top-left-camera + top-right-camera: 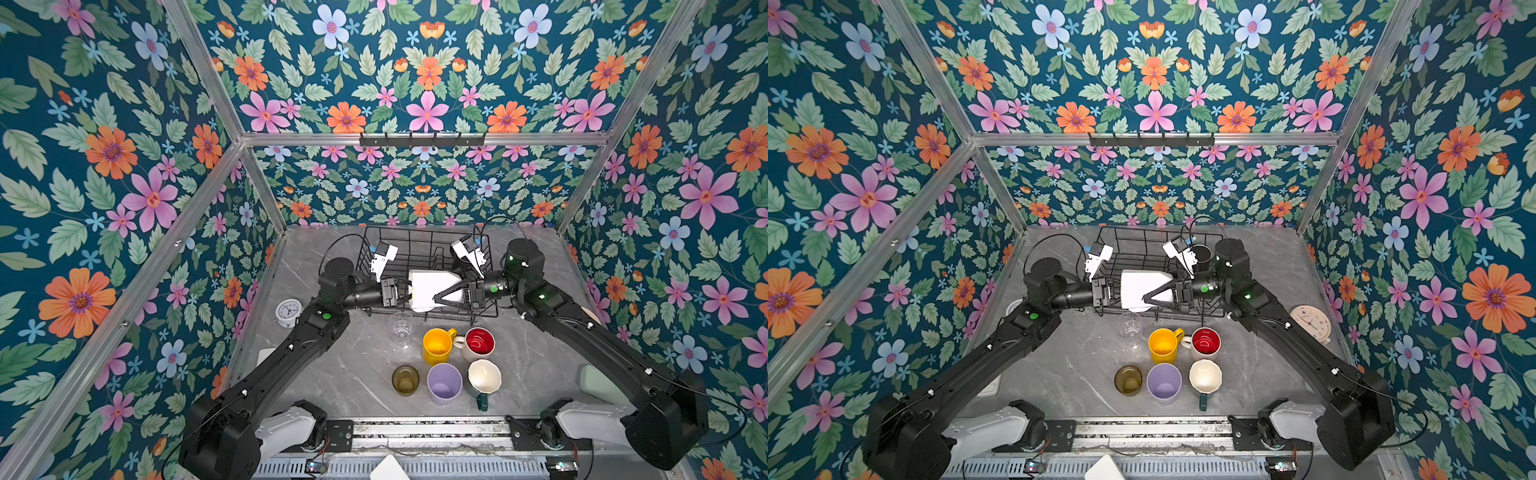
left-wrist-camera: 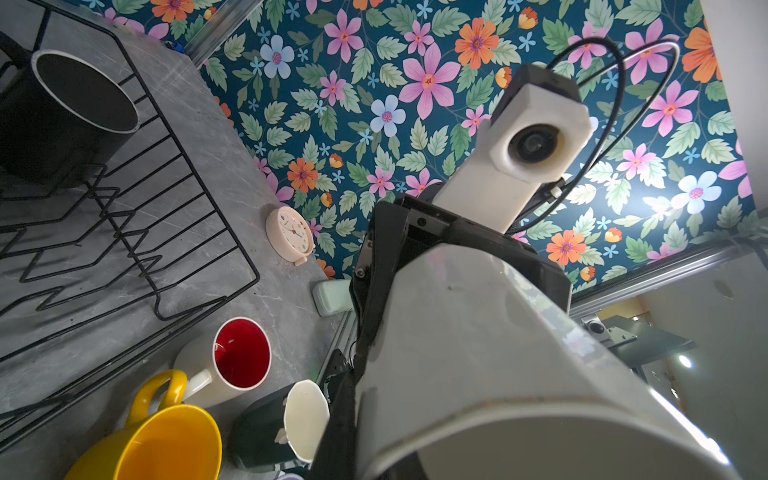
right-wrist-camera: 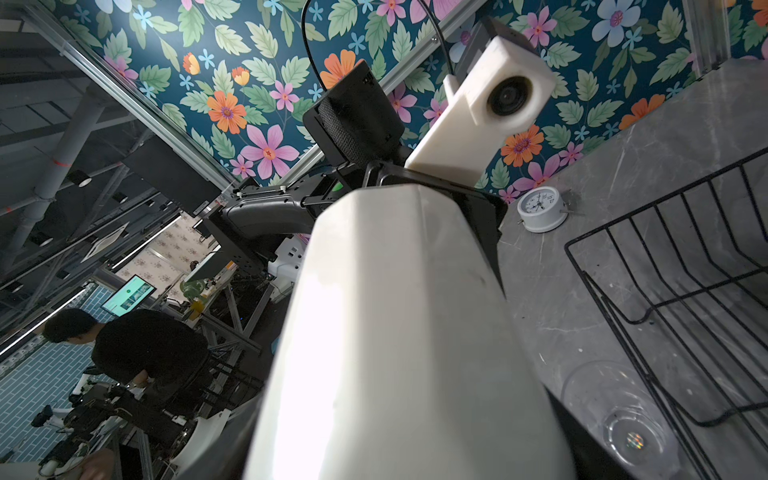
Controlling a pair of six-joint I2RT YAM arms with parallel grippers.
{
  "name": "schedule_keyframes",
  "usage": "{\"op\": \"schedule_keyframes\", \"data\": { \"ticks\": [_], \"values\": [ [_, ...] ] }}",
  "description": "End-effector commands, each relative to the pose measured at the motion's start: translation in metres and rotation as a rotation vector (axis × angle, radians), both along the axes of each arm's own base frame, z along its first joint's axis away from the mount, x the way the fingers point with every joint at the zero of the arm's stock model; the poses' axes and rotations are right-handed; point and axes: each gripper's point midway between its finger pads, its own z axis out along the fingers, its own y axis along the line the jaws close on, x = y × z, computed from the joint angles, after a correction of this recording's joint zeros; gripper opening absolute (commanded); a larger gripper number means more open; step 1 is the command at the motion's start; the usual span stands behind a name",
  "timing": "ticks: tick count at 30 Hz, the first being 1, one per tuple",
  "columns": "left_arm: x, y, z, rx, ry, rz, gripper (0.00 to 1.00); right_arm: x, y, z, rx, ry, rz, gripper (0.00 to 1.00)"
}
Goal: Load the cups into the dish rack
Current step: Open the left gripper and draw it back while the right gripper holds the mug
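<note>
Nearest the arms' bases, on the grey marbled counter (image 1: 357,374), three cups stand mouth-up in a row: an olive glass (image 1: 405,379), a lilac tumbler (image 1: 444,382) and a faceted cream-lined mug (image 1: 484,376) with its dark handle pointing to 6 o'clock. Just beyond, a clear glass (image 1: 402,328), a glossy yellow mug (image 1: 437,345) and a red-lined mug (image 1: 480,343) form a second row. All six sit at 6 o'clock from the dish rack (image 1: 424,245), probably grouped so either arm can reach them. Above the rack's near edge a smooth white cup (image 1: 424,282) lies on its side in the air between both arms. The left gripper (image 1: 405,291), at the cup's 9 o'clock end, is pinched tight on it. The right gripper (image 1: 436,297), reaching in from 3 o'clock, has its jaws spread along the cup's body; whether they press it I cannot tell. This looks like a handover, to re-angle the cup for the thin black wire dividers. At 1 o'clock inside the rack sits a matte black mug (image 1: 1201,253).
</note>
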Motion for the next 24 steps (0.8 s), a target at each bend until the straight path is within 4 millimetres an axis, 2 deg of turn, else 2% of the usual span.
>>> {"op": "schedule_keyframes", "data": {
  "ticks": [1,5,8,13,20,24],
  "values": [
    [0.006,0.0,0.002,0.008,-0.035,0.038,0.06,0.012,-0.001,0.016,0.021,-0.036,-0.099,0.0],
    [0.006,0.002,0.0,0.029,-0.034,0.047,0.19,0.011,-0.003,0.021,0.013,-0.05,-0.113,0.0],
    [0.006,0.004,-0.003,0.045,-0.03,0.062,0.37,0.01,-0.005,0.025,0.012,-0.053,-0.121,0.0],
    [0.01,0.009,-0.007,0.064,-0.032,0.1,0.55,0.011,-0.011,0.028,0.0,-0.047,-0.142,0.0],
    [0.029,0.032,-0.019,0.164,-0.037,0.257,0.7,0.018,-0.029,0.03,-0.046,-0.03,-0.221,0.0],
    [0.047,0.058,-0.027,0.251,-0.03,0.414,0.76,0.023,-0.045,0.033,-0.071,-0.026,-0.282,0.0]
  ]
}}
